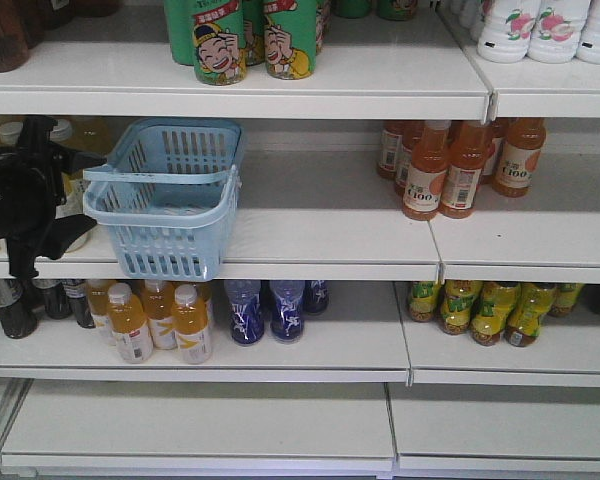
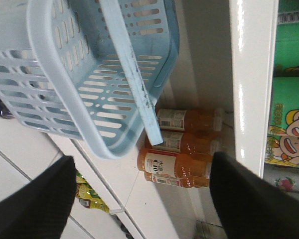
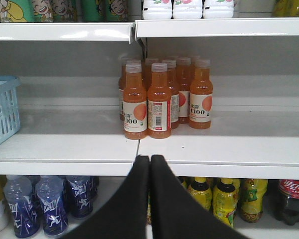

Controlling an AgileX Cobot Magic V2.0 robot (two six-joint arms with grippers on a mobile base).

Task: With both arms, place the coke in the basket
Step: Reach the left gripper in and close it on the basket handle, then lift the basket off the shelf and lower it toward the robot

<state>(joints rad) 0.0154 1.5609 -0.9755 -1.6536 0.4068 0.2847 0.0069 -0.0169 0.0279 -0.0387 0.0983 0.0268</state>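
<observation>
Basket [image 1: 170,250] of light blue plastic: slotted walls, rounded rectangular rim, matching handle [image 1: 160,176] lying across the open top. Stands upright at the left end of the middle shelf [image 1: 320,230], with its front bottom edge out at the shelf lip. Left gripper [image 2: 142,164] close by on the basket's left, pointing at it, fingers [image 2: 35,199] spread wide and gripping nothing. Right gripper [image 3: 149,162] well apart, facing a cluster of orange juice bottles [image 3: 162,99], fingers pressed together on nothing. Below right, a dark cola bottle [image 3: 291,199] with a red label.
</observation>
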